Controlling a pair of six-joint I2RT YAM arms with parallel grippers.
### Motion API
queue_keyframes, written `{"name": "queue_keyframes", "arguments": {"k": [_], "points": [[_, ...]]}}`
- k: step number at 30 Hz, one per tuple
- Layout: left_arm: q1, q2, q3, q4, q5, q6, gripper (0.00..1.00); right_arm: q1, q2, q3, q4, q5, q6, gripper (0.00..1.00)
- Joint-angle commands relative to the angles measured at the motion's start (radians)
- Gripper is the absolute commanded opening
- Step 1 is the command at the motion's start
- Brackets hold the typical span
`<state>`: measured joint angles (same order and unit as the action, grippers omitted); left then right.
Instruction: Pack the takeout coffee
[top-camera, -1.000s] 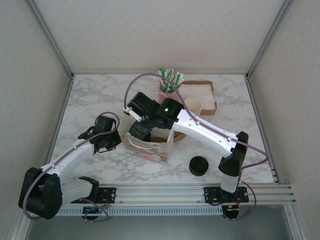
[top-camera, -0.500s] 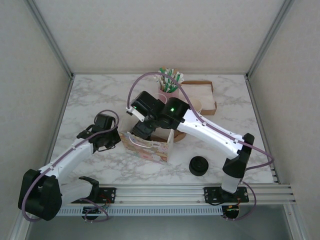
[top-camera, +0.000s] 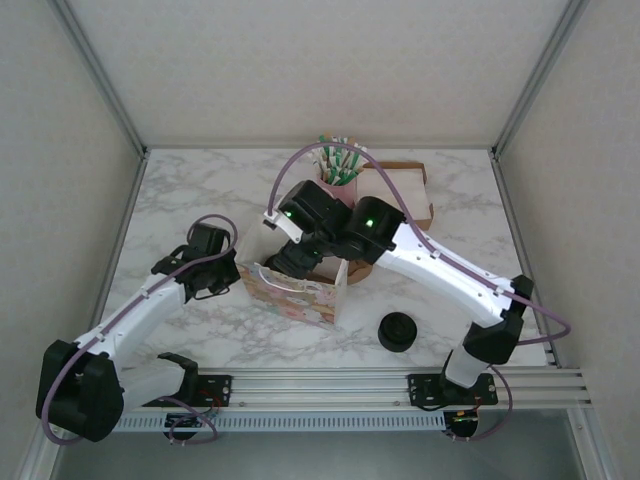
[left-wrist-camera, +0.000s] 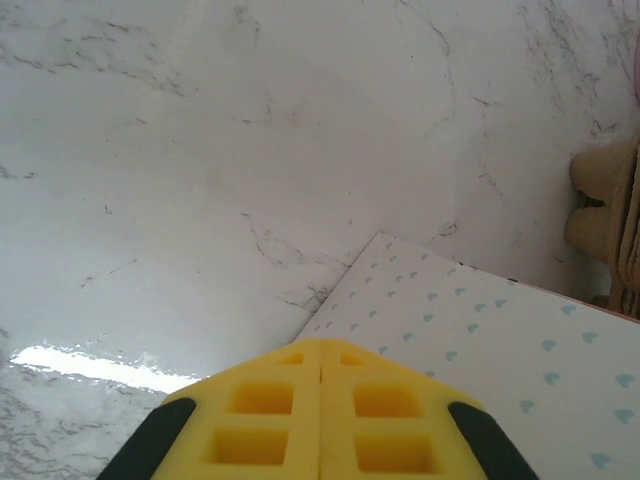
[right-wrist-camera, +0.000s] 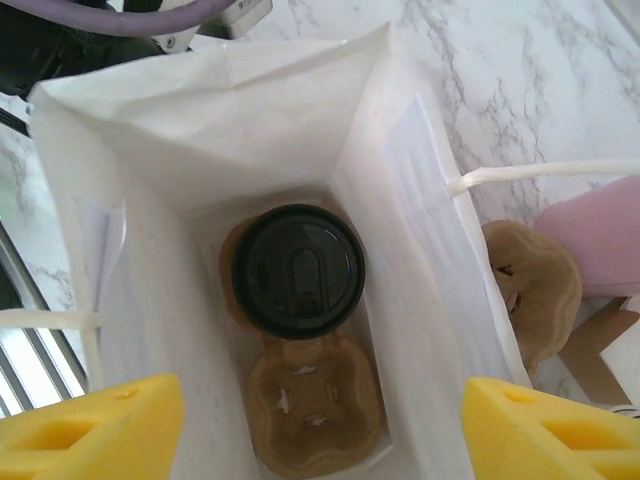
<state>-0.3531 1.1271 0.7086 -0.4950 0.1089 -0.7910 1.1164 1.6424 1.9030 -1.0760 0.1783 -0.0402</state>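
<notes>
The takeout coffee (right-wrist-camera: 298, 270) stands at the bottom of an open paper gift bag (right-wrist-camera: 270, 110), white inside. Seen from straight above, it is mostly its round, glossy black plastic lid, which has a raised rim and an oblong ridge pressed into its middle. The lid hides the cup's body. The cup sits in one cell of a brown moulded-pulp cup carrier (right-wrist-camera: 315, 415). The carrier's empty cell lies just at 6 o'clock from the lid.

The right fingers (right-wrist-camera: 90, 425) are spread wide above the bag's mouth, one yellow pad at 7 o'clock and the other at 5 o'clock of the wrist view, touching nothing. In the overhead view this arm hangs over the bag (top-camera: 300, 295), which stands near the middle of the marble surface (top-camera: 190, 190).

The left fingers (left-wrist-camera: 260, 410) are pressed together, their tips just at the edge of the bag's outer panel (left-wrist-camera: 480, 330), which is white with small blue hearts.

More brown pulp carriers (right-wrist-camera: 530, 285) lie just outside the bag at 3 o'clock. A stack of black lids (top-camera: 398, 330) sits at 4 o'clock from the bag, and a pink cup of green-and-white straws (top-camera: 338, 178) at 12 o'clock.
</notes>
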Motion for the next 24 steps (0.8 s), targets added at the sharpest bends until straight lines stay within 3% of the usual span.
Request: {"name": "queue_keyframes", "arguments": {"k": [1,5,10,14,18,24], "points": [[-0.01,-0.026,0.042,-0.052,-0.035,0.031,0.07,0.003,-0.061,-0.029,0.052,-0.027,-0.019,0.74],[-0.01,-0.044,0.071,-0.088,-0.061,0.048,0.08,0.003,-0.139,-0.081,0.14,0.001,-0.017,0.77],[-0.009,-0.084,0.117,-0.14,-0.106,0.072,0.1,0.001,-0.259,-0.157,0.312,0.096,0.007,0.7],[-0.01,-0.135,0.162,-0.18,-0.157,0.081,0.1,-0.028,-0.305,-0.129,0.403,0.274,0.087,0.69],[-0.011,-0.197,0.196,-0.201,-0.206,0.084,0.11,-0.166,-0.271,-0.016,0.335,0.275,0.192,0.65],[-0.01,-0.262,0.224,-0.227,-0.219,0.086,0.13,-0.431,-0.146,0.092,0.229,0.09,0.306,0.59]]}}
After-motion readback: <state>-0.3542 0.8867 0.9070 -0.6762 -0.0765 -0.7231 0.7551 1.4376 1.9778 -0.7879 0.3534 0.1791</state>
